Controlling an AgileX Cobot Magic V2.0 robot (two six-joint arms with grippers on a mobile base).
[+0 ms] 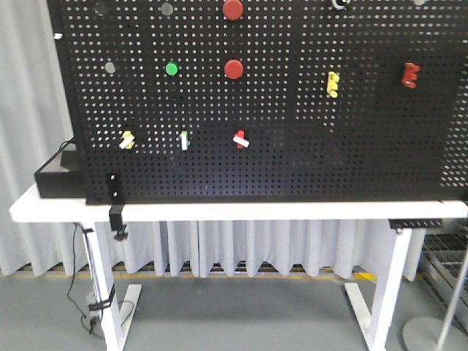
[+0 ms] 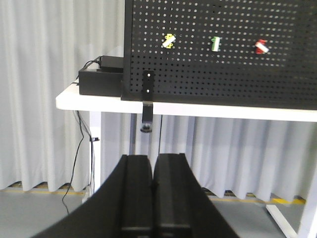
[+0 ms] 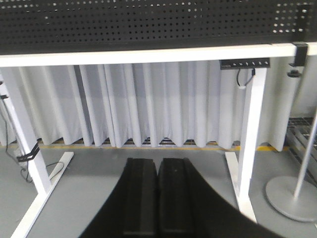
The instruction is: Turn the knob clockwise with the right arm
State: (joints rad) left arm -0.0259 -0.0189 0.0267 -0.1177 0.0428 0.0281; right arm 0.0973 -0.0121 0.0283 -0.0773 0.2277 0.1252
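A black pegboard (image 1: 292,161) stands upright on a white desk (image 1: 219,210). Low on its left half is a row of three small knobs: a yellow knob (image 1: 127,139), a green knob (image 1: 183,140) and a red knob (image 1: 240,139), each shaped like a short bar. The task does not say which to turn; the red knob lies nearest the right arm's side, so it seems the likely one. Your right gripper (image 3: 157,198) has its fingers pressed together with no gap and holds nothing. Its camera looks under the desk at a pale curtain (image 3: 148,109), with only the pegboard's bottom edge at the top, so it sits well below every knob. The left gripper (image 2: 152,198) is likewise closed and empty, low in front of the desk. To do this step well, raise the right arm until the chosen knob is centred in its wrist view and spread the fingers before approaching. Come in square to the board, set a finger on either side of the bar and close firmly. Then roll the wrist clockwise as seen from the front, without pulling outward.
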